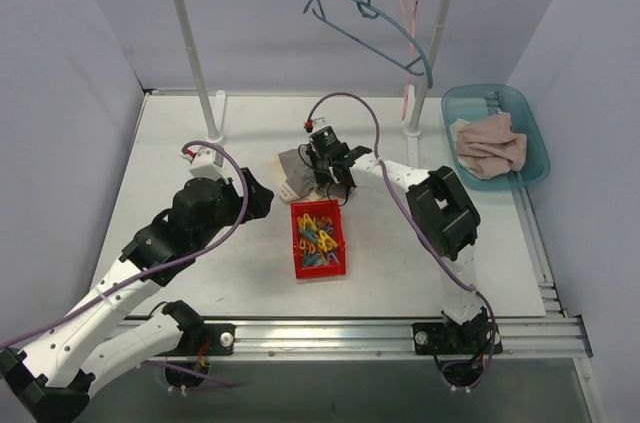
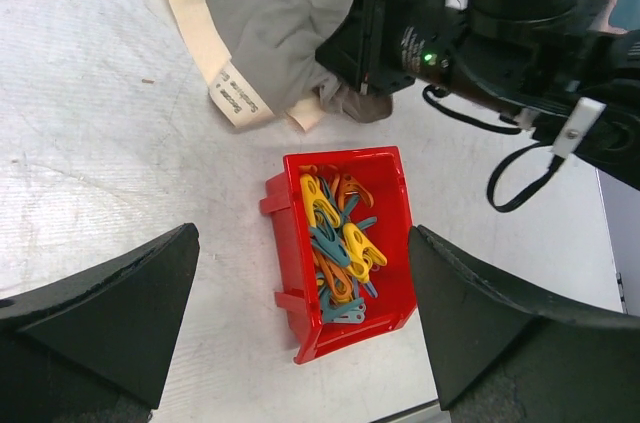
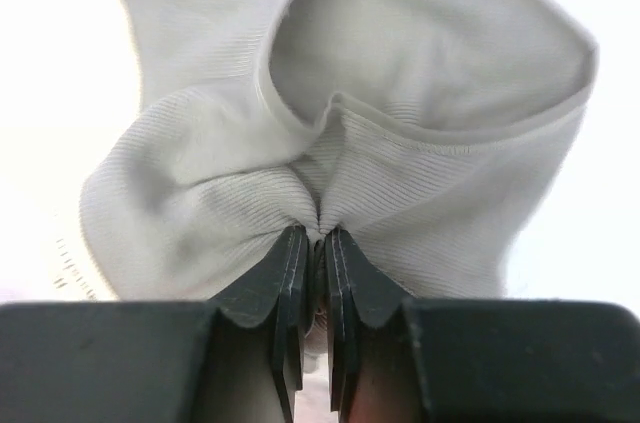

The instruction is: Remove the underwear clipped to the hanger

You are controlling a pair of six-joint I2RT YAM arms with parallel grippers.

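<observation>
The right gripper (image 3: pixel 315 243) pinches a fold of the grey underwear (image 3: pixel 400 173) lying on the table (image 2: pixel 90 173) at 12 o'clock from the red clothespin bin (image 2: pixel 340 156); the left gripper (image 2: pixel 300 313) is spread wide near the bin's 10 o'clock.

The left gripper (image 2: pixel 302 243) hangs with its fingers spread wide. The red bin (image 2: pixel 310 338) of clips lies to the right of it and fills the gap between them. Ahead, the right gripper (image 3: pixel 315 243) and its cable block the right side of the underwear (image 2: pixel 260 23). The cloth's left half and the table (image 2: pixel 100 143) to the left are free. Beyond the right gripper stands the rack post (image 1: pixel 420 103), with the hanger (image 1: pixel 372 41) overhead.
</observation>
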